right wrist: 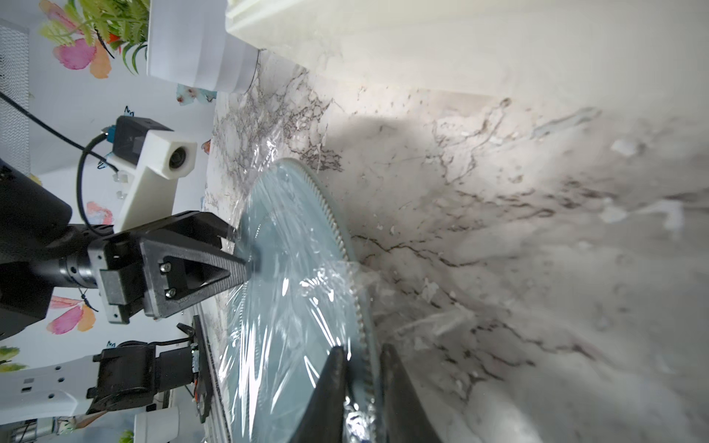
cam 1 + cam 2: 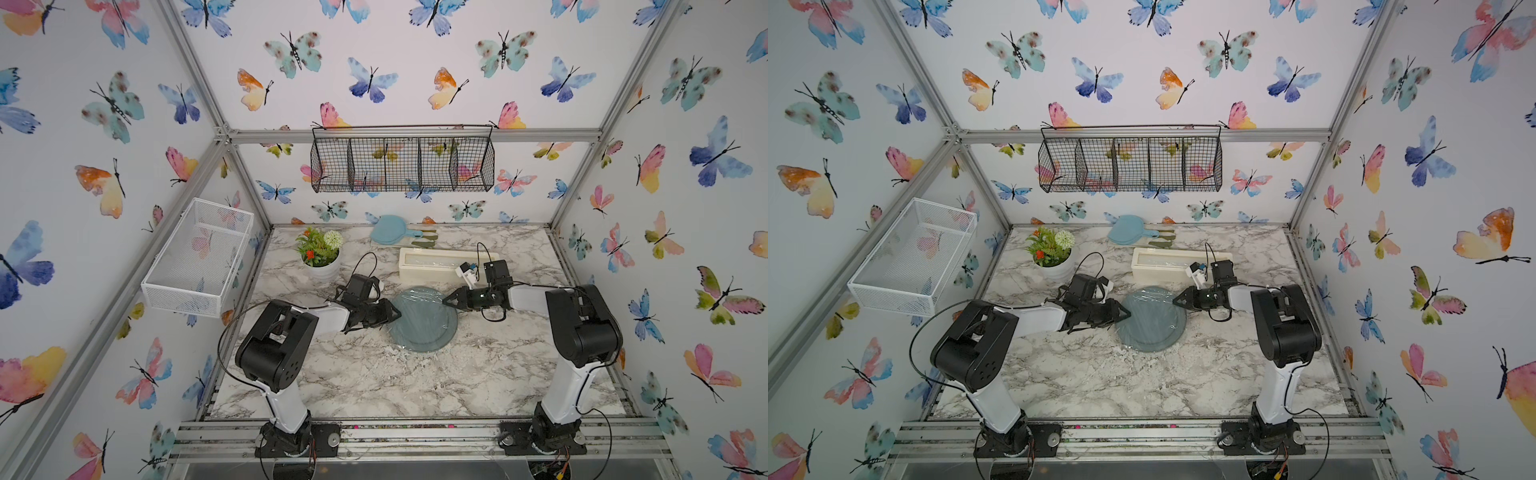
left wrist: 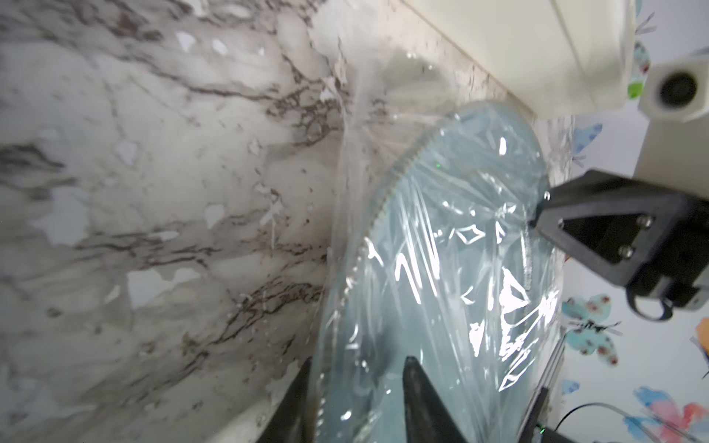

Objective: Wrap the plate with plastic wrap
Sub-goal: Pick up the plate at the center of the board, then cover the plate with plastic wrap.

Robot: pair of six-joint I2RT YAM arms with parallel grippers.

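Near the middle of the desk [image 2: 374,374], in both top views, the plate [image 2: 415,347] [image 2: 1148,344] lay just in front of the long cream box [image 2: 432,266], with wrinkled plastic wrap [image 2: 417,296] spread over it. The left fingers [image 2: 395,312] met its left edge and the right fingers [image 2: 448,300] its far right edge.

In the left wrist view, the left fingers [image 3: 422,402] stood partly open, one on each side of the plate's rim with space to spare. The plastic wrap [image 3: 510,299] glinted across the plate [image 3: 441,245] and ran out onto the desk.

In the right wrist view, the right fingers [image 1: 330,391] were almost closed, pinching the wrapped rim between them. The left fingers [image 1: 218,268] straddled the opposite edge.
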